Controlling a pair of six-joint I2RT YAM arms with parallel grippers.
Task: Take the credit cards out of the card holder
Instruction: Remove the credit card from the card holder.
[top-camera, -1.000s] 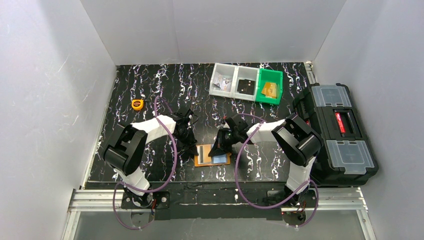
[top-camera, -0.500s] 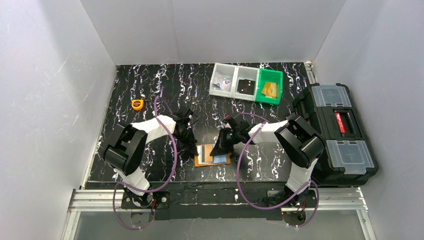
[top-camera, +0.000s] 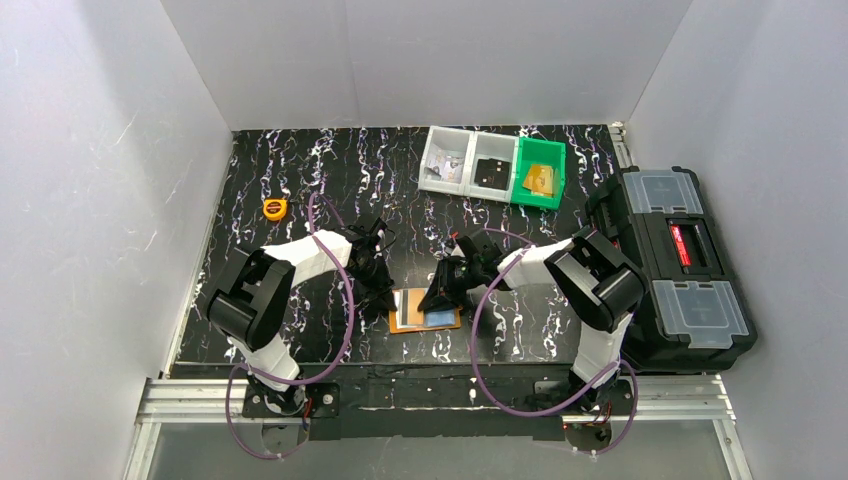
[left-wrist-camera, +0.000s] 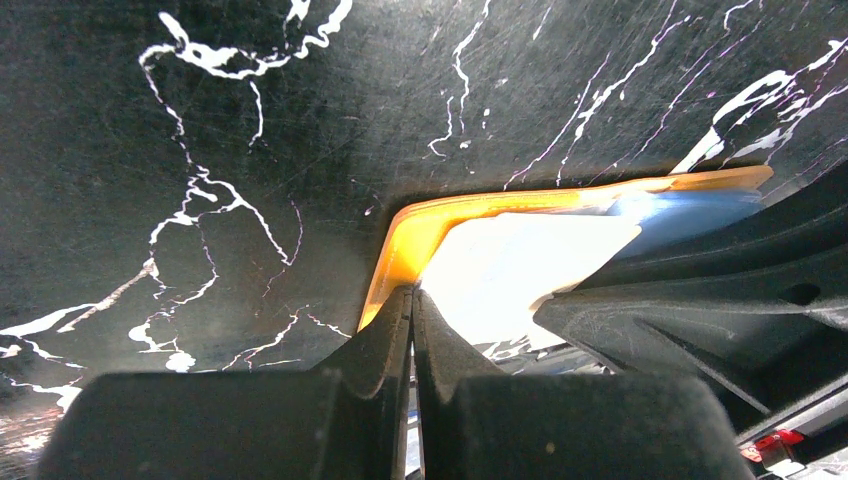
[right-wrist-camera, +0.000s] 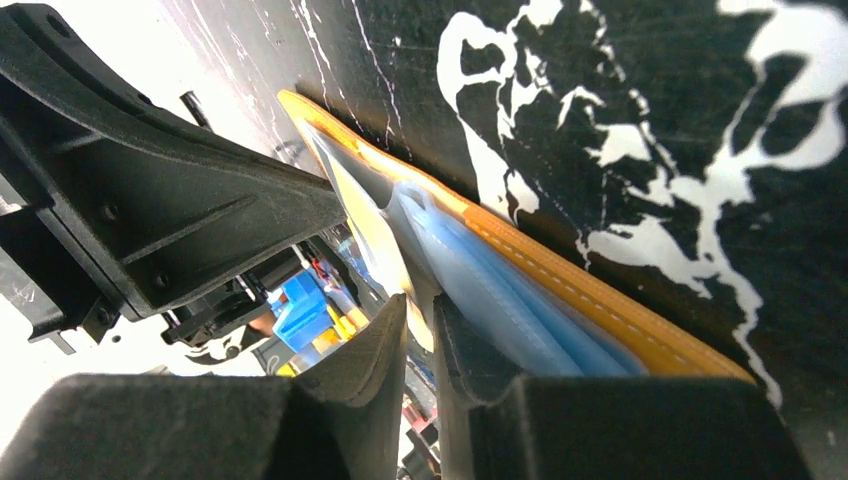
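Note:
The orange card holder (top-camera: 425, 328) lies open on the black table between the two arms. A whitish card (top-camera: 408, 308) and a pale blue card (top-camera: 440, 318) show inside it. My left gripper (top-camera: 384, 296) is shut, its tips (left-wrist-camera: 412, 292) pressing on the left edge of the holder (left-wrist-camera: 405, 240) beside the whitish card (left-wrist-camera: 520, 265). My right gripper (top-camera: 437, 298) stands over the holder's middle. Its jaws (right-wrist-camera: 420, 305) are a narrow gap apart, and the edge of a pale sheet from the holder (right-wrist-camera: 560, 275) runs down between them. Blue cards (right-wrist-camera: 500, 290) lie beside the right finger.
Two white bins (top-camera: 470, 160) and a green bin (top-camera: 540, 172) with small items stand at the back. A black toolbox (top-camera: 672, 265) sits at the right edge. A yellow tape measure (top-camera: 275, 208) lies at the back left. White walls enclose the table.
My right gripper's jaws have parted a little over the holder. Neither arm has visibly shifted, and the left gripper stays shut on the holder's edge.

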